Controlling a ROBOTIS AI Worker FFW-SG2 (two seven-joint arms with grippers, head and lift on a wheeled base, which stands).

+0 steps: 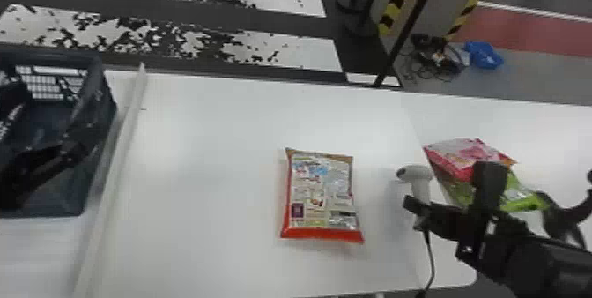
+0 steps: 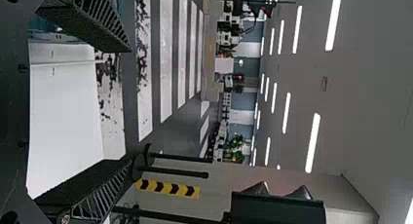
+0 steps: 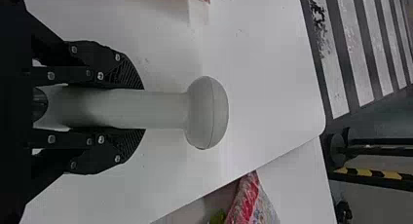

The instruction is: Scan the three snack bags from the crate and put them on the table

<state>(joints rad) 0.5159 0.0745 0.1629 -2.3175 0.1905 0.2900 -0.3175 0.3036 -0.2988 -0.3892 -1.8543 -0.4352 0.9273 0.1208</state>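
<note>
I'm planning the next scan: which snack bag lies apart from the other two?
The red-edged plastic bag, lying separately; the pink-red bag overlaps the green bag farther right.

White tables, snack bag, pink bag, green bag

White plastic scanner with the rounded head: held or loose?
Held: the black two-fingered right tool is closed on the handle of the white plastic scanner, one finger against each side.

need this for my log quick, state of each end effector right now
Left end effector: open, holding nothing.
Right end effector: closed on the white scanner.
</note>
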